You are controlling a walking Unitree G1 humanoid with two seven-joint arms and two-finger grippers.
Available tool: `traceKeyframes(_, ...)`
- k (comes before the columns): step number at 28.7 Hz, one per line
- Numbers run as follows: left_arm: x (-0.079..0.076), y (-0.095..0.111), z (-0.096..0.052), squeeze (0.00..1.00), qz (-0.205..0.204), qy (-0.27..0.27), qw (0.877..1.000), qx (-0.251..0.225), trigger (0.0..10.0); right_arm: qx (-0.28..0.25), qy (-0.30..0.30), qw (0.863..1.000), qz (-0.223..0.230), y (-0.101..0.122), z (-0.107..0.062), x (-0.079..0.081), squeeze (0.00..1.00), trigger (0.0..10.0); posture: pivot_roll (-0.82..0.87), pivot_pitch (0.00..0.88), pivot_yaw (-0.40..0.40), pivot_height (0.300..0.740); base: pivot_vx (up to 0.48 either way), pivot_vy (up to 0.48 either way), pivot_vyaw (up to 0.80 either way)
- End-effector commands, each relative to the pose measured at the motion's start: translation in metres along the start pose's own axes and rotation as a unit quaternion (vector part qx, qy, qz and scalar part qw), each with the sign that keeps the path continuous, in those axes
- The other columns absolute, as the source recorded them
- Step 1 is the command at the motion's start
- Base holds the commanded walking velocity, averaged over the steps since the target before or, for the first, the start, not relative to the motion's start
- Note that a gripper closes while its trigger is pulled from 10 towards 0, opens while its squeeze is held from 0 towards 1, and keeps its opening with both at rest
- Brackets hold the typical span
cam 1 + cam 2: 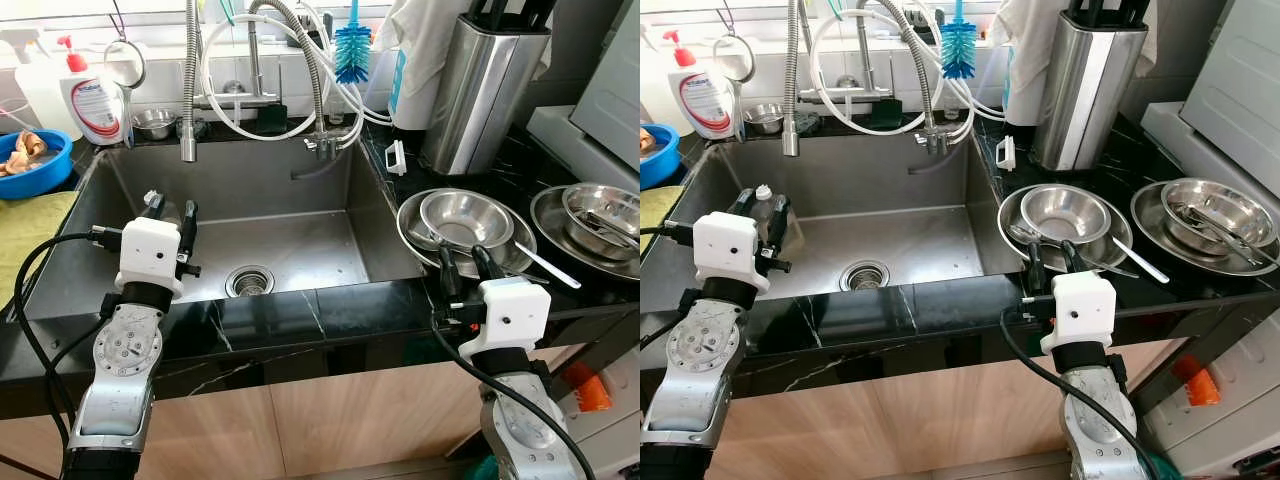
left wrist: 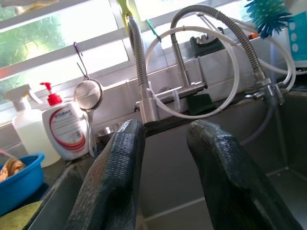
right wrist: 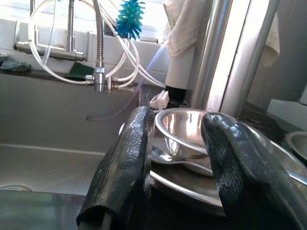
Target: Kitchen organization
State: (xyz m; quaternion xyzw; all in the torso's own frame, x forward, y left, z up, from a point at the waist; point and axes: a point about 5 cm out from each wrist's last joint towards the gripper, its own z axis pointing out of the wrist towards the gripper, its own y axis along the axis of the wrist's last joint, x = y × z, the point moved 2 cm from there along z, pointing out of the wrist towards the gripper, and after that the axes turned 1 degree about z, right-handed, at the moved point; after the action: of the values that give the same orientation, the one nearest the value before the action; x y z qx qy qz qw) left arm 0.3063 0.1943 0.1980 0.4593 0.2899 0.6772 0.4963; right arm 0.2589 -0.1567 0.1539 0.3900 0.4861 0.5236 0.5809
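A steel sink (image 1: 300, 190) with a drain (image 1: 249, 281) lies before me. My left gripper (image 1: 170, 207) hovers open over the sink's left part. Its fingers (image 2: 120, 167) have nothing between them in the left wrist view. A small clear bottle with a white cap (image 1: 763, 196) shows just behind those fingers; I cannot tell if it touches them. To the right of the sink, a steel bowl (image 1: 465, 218) sits stacked on steel plates on the black counter. My right gripper (image 1: 465, 262) is open just in front of that stack, and the bowl (image 3: 184, 127) shows beyond its fingers.
A second stack of steel dishes (image 1: 600, 215) holding utensils sits at the far right. A spoon (image 1: 548, 266) lies in the first stack, and a steel knife block (image 1: 485, 90) stands behind the stacks. A faucet with hoses (image 1: 255, 60), a blue brush (image 1: 352, 50), a soap bottle (image 1: 97, 105) and a blue bowl (image 1: 35, 165) line the back and left.
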Motion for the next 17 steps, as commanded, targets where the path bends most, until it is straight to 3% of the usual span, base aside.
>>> traceKeyframes(1, -0.0027, -0.0028, 0.0023, 0.0, -0.011, 0.002, 1.0, 0.01, 10.0, -0.004, -0.006, 1.0, 0.002, 0.0035, 0.0002, -0.0028, 0.0, 10.0, -0.07, 0.0, 0.025, 0.74, 0.0, 0.48, -0.73)
traceKeyframes(3, -0.0027, -0.003, 0.0024, 0.0, -0.011, 0.002, 1.0, 0.01, 10.0, -0.004, -0.005, 1.0, -0.001, 0.0032, 0.0005, -0.0024, 0.0, 10.0, -0.07, 0.0, 0.025, 0.74, 0.0, 0.48, -0.73)
traceKeyframes(6, -0.0031, -0.0021, 0.0024, 0.0, -0.007, 0.001, 1.0, 0.007, 10.0, -0.015, 0.0, 1.0, -0.003, 0.0051, 0.0006, -0.0013, 0.0, 10.0, -0.07, 0.0, 0.025, 0.74, 0.0, 0.405, 0.0)
traceKeyframes(17, -0.0045, -0.0006, 0.0043, 0.0, -0.007, 0.001, 1.0, 0.001, 10.0, -0.016, -0.002, 1.0, -0.004, 0.0051, 0.0015, -0.0002, 0.0, 10.0, -0.07, 0.0, 0.028, 0.74, 0.0, 0.0, 0.0)
